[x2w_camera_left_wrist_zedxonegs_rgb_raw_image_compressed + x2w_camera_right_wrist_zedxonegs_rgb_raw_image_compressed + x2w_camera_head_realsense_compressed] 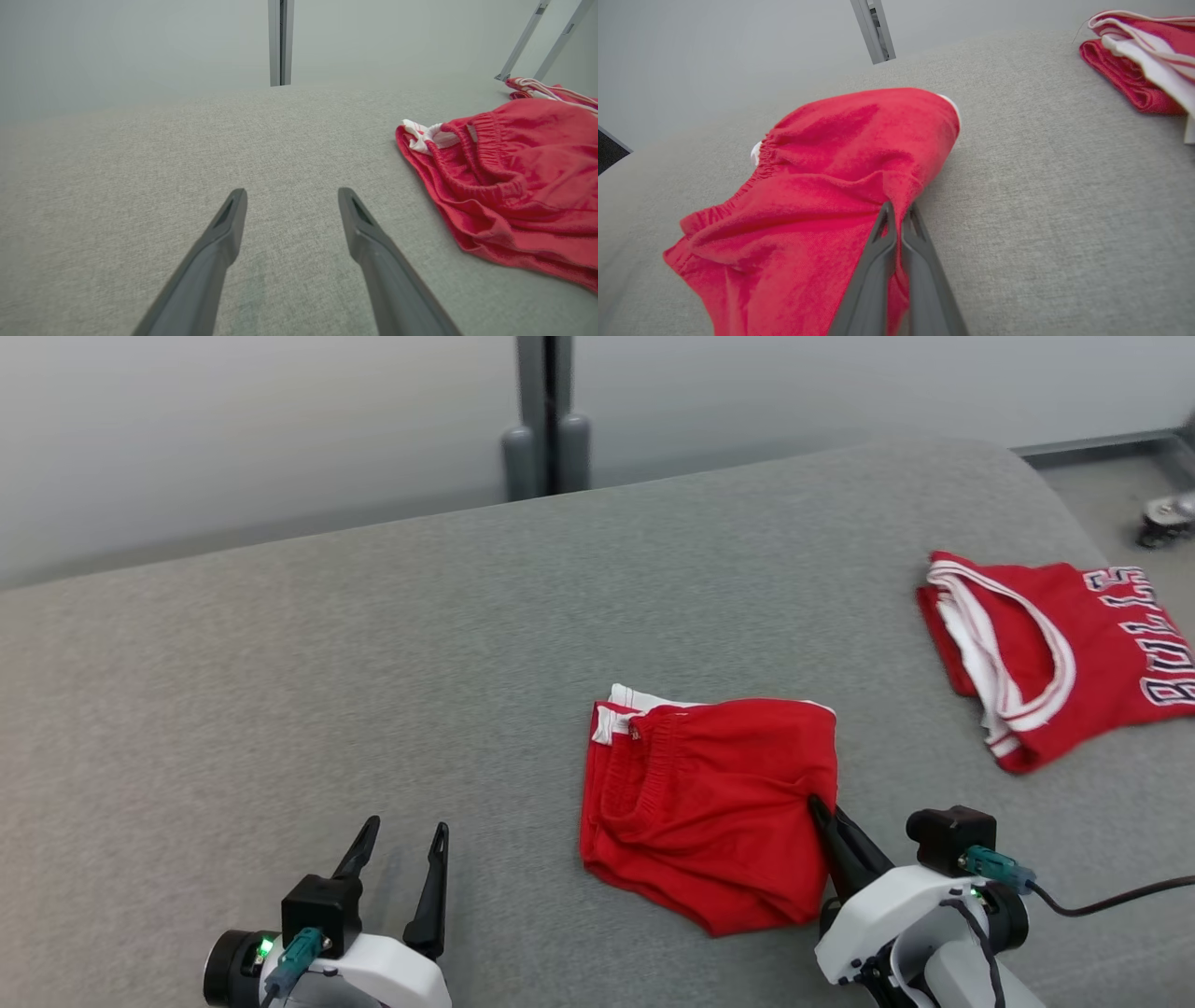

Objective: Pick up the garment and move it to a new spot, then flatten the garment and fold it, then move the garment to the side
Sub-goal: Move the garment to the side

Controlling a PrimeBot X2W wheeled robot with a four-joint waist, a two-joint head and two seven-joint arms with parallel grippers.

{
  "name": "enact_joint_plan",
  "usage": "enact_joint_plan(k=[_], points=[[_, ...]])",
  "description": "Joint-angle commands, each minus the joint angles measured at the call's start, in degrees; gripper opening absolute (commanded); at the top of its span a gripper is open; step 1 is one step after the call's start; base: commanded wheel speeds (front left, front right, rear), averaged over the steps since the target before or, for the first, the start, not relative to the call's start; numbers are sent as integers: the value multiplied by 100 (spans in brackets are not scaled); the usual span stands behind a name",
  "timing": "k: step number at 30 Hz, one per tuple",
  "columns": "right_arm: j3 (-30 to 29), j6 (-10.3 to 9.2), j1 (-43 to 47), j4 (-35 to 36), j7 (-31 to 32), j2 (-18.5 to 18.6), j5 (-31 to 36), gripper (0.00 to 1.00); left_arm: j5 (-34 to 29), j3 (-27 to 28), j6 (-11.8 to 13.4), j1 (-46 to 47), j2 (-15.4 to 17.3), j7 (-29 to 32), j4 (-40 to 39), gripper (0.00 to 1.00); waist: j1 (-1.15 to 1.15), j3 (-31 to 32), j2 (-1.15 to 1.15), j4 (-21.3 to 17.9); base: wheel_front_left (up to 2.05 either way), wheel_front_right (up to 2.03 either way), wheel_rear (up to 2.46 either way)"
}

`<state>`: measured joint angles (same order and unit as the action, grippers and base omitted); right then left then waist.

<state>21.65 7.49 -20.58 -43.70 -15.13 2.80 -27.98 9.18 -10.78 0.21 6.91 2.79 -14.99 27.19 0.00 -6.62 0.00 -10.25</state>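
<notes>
A grey, cloth-covered table (280,663) takes up most of the head view, and a pale wall runs behind its far edge. The garment, a pair of red shorts (709,803) with an elastic waistband and white trim at one corner, lies folded on the table a little right of centre and close to the near edge. A red jersey (1074,653) with white-striped edging and dark, white-outlined block lettering lies folded well apart from the shorts, at the table's far right.

The right fingers (840,845) are pressed together on the shorts' right-hand edge. In the right wrist view a small ridge of red cloth is pinched between their tips (873,270). The left fingers (431,887) stand spread wide with nothing between them, over bare table to the left of the shorts and clear of the cloth (373,252).
</notes>
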Motion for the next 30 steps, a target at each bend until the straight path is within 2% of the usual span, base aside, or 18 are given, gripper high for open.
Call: enact_joint_plan(k=[1, 8, 14, 18, 23, 30], points=[[2, 0, 50, 20, 3, 28, 15, 0, 1, 1, -12, -3, 27, -25, 23, 100, 0, 27, 0, -734, 0, 0, 0], [85, 0, 96, 121, 3, 27, 58, 0, -27, -20, -29, 104, 27, -25, -7, 100, 0, -64, 0, -1472, 0, 0, 0], [20, 0, -90, 217, 2, 25, 404, 0, -63, -101, -65, 240, 31, -25, 7, 100, 0, -198, 0, -1639, 0, 0, 0], [-98, 0, -470, 250, 2, 25, 869, 0, -145, -157, -104, 363, 29, -25, 38, 100, 0, -328, 0, -1525, 0, 0, 0], [-465, -1, -1223, 76, 2, 64, 1553, 0, -245, -142, -138, 476, 28, -25, 54, 100, 0, -517, 0, -1181, 0, 0, 0], [-1403, -1, -2268, -694, 3, 654, 2553, 0, -484, -100, -213, 643, 36, -25, 69, 100, 0, -808, 0, -530, 0, 0, 0]])
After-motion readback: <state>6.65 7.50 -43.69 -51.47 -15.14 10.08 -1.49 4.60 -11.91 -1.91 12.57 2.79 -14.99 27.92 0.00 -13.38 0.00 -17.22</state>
